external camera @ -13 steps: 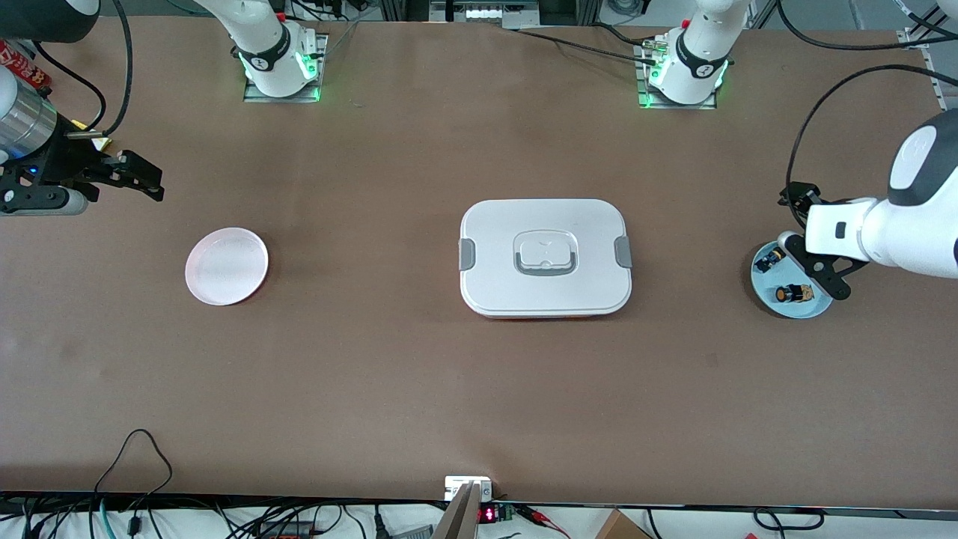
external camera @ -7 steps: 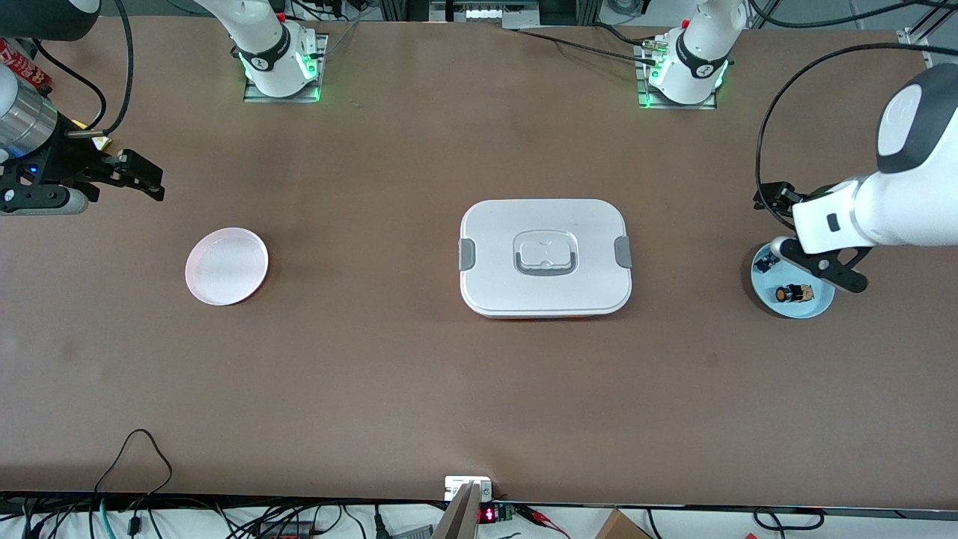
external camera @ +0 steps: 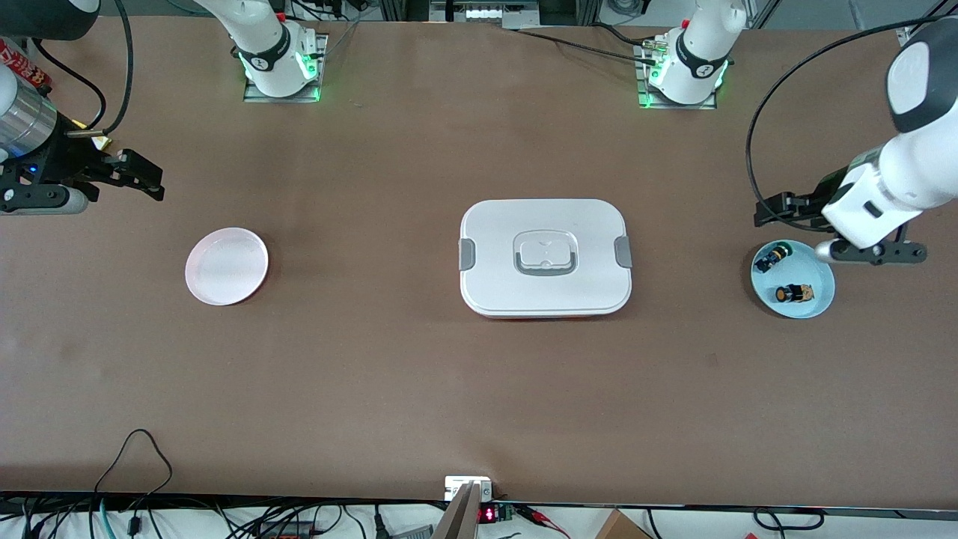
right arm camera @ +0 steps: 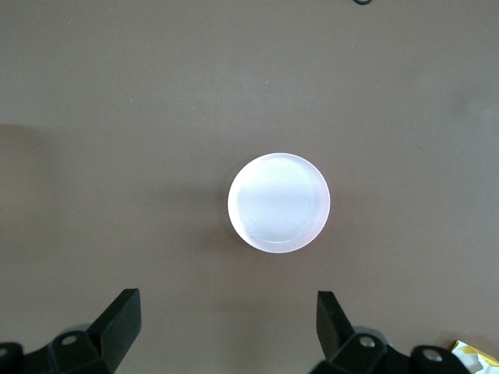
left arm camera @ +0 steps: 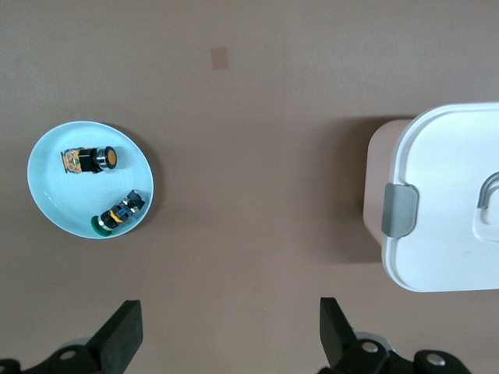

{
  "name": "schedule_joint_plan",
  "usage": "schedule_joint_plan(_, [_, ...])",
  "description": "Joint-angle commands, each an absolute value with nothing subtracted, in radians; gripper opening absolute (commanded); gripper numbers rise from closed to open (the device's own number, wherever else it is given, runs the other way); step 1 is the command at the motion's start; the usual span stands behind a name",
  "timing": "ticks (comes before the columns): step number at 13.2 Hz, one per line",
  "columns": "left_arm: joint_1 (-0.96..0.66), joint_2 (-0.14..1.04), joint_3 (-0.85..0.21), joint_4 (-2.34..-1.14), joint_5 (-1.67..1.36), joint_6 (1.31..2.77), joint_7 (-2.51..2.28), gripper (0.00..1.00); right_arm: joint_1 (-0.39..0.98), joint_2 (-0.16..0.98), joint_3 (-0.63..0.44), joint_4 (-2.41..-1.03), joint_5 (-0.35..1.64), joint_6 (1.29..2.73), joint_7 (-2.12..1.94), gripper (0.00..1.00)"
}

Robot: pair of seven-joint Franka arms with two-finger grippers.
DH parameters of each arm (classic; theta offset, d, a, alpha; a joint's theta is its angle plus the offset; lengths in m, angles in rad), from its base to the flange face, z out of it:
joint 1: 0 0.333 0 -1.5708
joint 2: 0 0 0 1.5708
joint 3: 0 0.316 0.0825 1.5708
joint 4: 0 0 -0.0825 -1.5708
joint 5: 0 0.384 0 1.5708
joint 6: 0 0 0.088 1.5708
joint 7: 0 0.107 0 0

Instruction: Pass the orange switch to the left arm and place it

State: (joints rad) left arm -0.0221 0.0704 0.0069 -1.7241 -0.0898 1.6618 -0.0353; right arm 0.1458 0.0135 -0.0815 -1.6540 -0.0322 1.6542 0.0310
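The left gripper [external camera: 838, 228] has moved in the last second. Before, it hung right over the blue plate [external camera: 817, 298] and covered part of it; now it has risen a little and turned, and most of the plate is open to see. Its fingers [left arm camera: 118, 336] are spread wide and hold nothing. I judge that the arm is drawing back and up from the plate and its work there is done.

The right gripper [external camera: 131, 178] has not moved at all. It waits near the right arm's end of the table, over bare table close to the pink plate [external camera: 226, 266], with its fingers [right arm camera: 117, 319] spread and empty too.

The orange switch [external camera: 793, 293] lies on its side in the blue plate, near the left arm's end of the table, in the part of the plate nearer to the front camera. The other switch [external camera: 771, 259], with a green cap, lies beside it in the same plate; the two do not touch. The box [external camera: 545, 257] stands in the middle of the table, between the two plates, so a path from one plate to the other probably has to go over or around it.

Count: two arms, two plates, one blue and one pink, two switches, and one box. The pink plate is empty.
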Motion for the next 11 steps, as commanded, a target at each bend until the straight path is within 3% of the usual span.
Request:
schedule_joint_plan(1, [-0.078, -0.076, 0.04, -1.818, -0.089, 1.675, -0.058, 1.0, 0.144, 0.015, -0.08, -1.634, -0.023, 1.632, 0.017, 1.0])
schedule_joint_plan(11, [-0.08, -0.038, 0.006, -1.758, 0.026, 1.687, -0.049, 1.0, 0.146, 0.015, -0.08, -1.634, -0.025, 1.631, 0.017, 1.0])
